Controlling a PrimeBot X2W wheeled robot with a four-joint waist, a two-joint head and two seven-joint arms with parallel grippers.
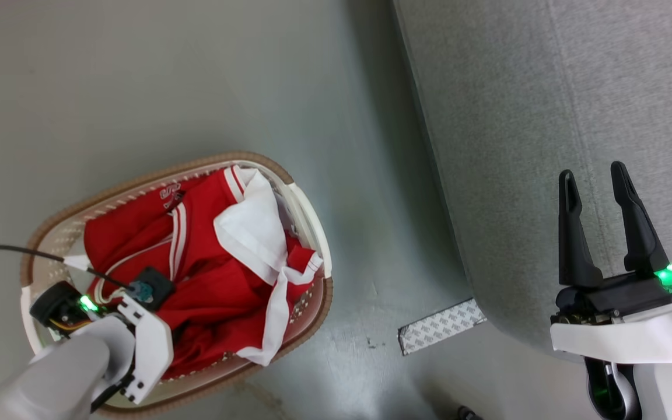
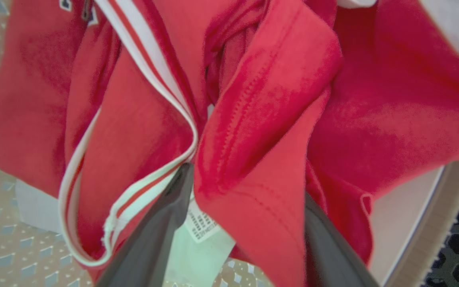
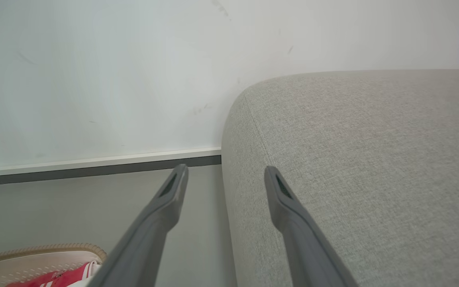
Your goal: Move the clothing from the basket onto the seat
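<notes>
Straddles a red fold of the clothes (image 2: 261,119) with the left gripper (image 2: 245,187), fingers apart and not yet clenched, deep inside the basket (image 1: 307,216). Holds the right gripper (image 1: 595,175) spread and empty, well right of the basket, over the couch (image 1: 517,116). Looks barely begun: all clothes inside the basket, none beyond it.

Home-style living-room setup: grey fabric couch (image 1: 546,116) at 3 o'clock, laundry basket (image 1: 242,156) of red clothing (image 1: 207,280) at 8 on bare grey floor (image 1: 196,76), white wall (image 3: 94,79) with skirting (image 3: 94,162), tape strip (image 1: 441,326) at 5.
</notes>
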